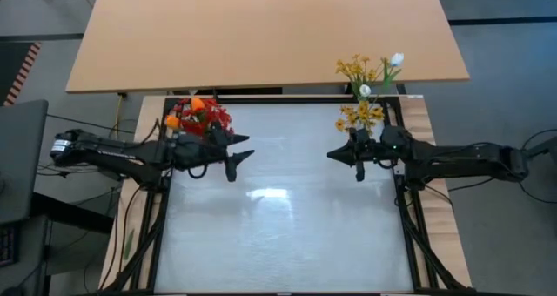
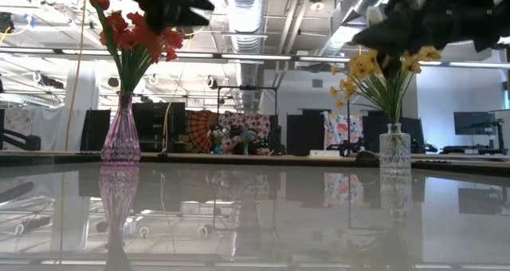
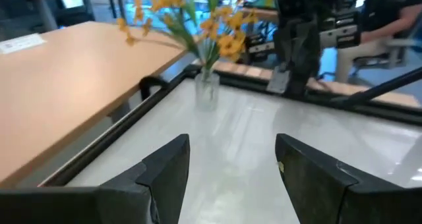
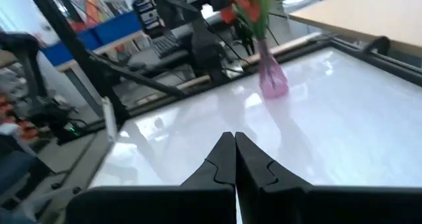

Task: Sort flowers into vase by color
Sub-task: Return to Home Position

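Red and orange flowers [image 1: 198,115] stand by their stems in a pink glass vase [image 2: 121,135] at the table's far left. Yellow and white flowers [image 1: 365,91] stand by their stems in a clear glass vase [image 2: 394,148] at the far right. My left gripper [image 1: 237,153] hovers above the table just right of the red bunch, part open and empty. My right gripper [image 1: 346,158] hovers just left of the yellow bunch, shut and empty [image 4: 234,155].
The glossy white work surface [image 1: 278,218] sits inside a black frame [image 1: 158,218]. A large tan table [image 1: 261,30] adjoins its far edge. Both arms reach in level from the sides, above the far half of the surface. The low view shows a room with desks and monitors behind.
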{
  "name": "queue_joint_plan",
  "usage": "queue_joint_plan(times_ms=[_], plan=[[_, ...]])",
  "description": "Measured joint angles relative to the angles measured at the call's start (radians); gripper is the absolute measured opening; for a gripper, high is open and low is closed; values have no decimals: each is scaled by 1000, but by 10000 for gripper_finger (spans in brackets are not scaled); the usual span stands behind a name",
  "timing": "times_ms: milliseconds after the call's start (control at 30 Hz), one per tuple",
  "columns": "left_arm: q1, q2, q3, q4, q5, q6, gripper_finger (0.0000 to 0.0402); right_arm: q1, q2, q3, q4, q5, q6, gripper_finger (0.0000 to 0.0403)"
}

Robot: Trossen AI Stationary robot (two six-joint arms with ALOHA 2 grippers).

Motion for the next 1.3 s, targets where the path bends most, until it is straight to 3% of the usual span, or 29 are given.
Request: queue_joint_plan(times_ms=[233,400,700,933,1100,1300], plan=[[-18,-1,-104,46,-63,77,212,-68,3,-55,4,-3,-39,20],[6,-24,-188,39,-45,-9,212,-127,-16,-55,8,-65,-39,20],[17,-332,-317,-88,-67,-65,212,-205,-164,-55,-68,-23,-12,20],[18,-546,-434,-139,-77,-119,212,-209,-189,-54,-164,-2,11,20],[18,-587,-494,-134,-69,-157,212,-209,-188,-99,-152,20,16,20],[18,-583,-540,-100,-65,-184,212,-209,-190,-236,35,20,88,20]])
